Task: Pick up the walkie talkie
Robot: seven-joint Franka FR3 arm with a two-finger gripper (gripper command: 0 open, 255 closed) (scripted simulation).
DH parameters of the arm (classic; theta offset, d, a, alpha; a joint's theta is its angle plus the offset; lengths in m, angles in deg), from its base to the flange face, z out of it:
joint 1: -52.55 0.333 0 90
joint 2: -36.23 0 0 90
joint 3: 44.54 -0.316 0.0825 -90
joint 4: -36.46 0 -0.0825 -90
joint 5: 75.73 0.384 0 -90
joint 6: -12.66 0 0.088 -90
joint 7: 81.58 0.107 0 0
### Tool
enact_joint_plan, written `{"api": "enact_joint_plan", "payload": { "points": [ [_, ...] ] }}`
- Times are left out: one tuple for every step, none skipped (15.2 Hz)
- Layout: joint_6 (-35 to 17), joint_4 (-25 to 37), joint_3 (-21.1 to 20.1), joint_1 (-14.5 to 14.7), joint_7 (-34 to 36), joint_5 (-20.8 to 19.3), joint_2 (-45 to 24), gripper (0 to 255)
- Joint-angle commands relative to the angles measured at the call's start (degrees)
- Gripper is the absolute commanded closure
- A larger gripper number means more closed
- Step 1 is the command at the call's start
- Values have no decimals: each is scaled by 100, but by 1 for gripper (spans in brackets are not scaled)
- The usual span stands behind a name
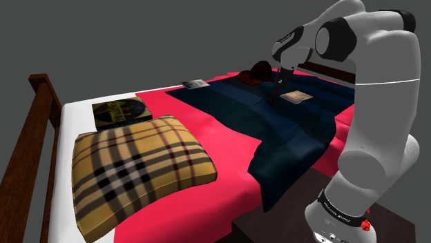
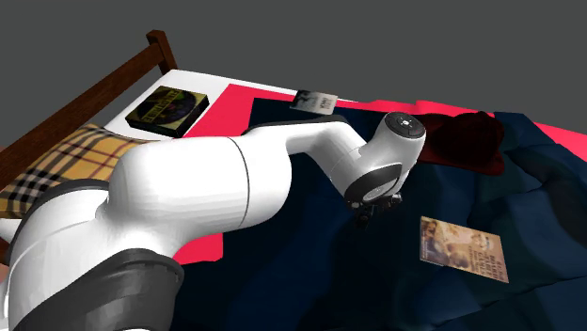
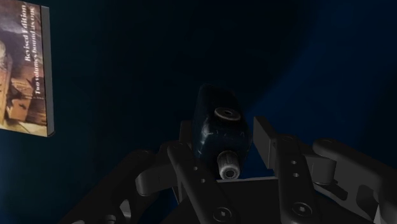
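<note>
**Item 1, walkie talkie** (image 3: 217, 133): dark blue case with 1 ring on its face and 1 pale knob at the end nearest the wrist camera. It lay on the dark blue blanket (image 3: 127, 76), between the 2 fingers (image 3: 266, 143) of the gripper (image 3: 222, 124).

**Item 2, gripper:** all black. Its fingers stood apart, 1 on each side of the case. 1 sat close against the case and a thin dark gap showed at the other, so the case was bracketed, not clasped. In the shoulder view the gripper (image 1: 272, 95) was down at the blanket (image 1: 290, 131). In the second exterior view the gripper (image 2: 365, 216) pointed down at the blanket (image 2: 310, 273).

**Item 3, arm** (image 1: 383, 103): white with dark joints, reaching from the stand (image 1: 273, 231) across the bed.

**Item 4, book** (image 3: 28, 70): tan pictorial cover, flat on the blanket. It lay near the gripper and apart from the walkie talkie (image 1: 295, 96) (image 2: 463, 249).

**Item 5, dark red cap** (image 1: 255, 72) (image 2: 461, 139): on the blanket, beyond the gripper from the stand.

**Item 6, booklet** (image 1: 195, 84) (image 2: 315, 101): small and pale, by the blanket's far edge.

**Item 7, pillow** (image 1: 138, 172) (image 2: 52, 165): tan plaid with black and red checks, near the wooden headboard (image 1: 41, 110) (image 2: 103, 85).

**Item 8, flat box** (image 1: 121, 110) (image 2: 169, 106): yellow-green lid, just beside the pillow.

**Item 9, red cover** (image 1: 228, 159): spread under the blanket.
</note>
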Motion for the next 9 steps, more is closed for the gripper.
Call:
{"api": "enact_joint_plan", "payload": {
  "points": [
    [-4,-2,-2,0,1,1,-6,255],
    [-3,0,-2,-1,0,1,-8,255],
    [-1,4,-3,-1,1,2,-10,255],
    [-3,-5,0,-1,-2,0,-3,255],
    [58,30,12,6,15,-25,29,255],
    [121,68,24,12,32,-48,59,255],
    [184,106,35,18,49,-71,88,255],
    [248,146,46,23,65,-93,116,255],
    [312,188,57,27,81,-115,143,255]
  ]
}}
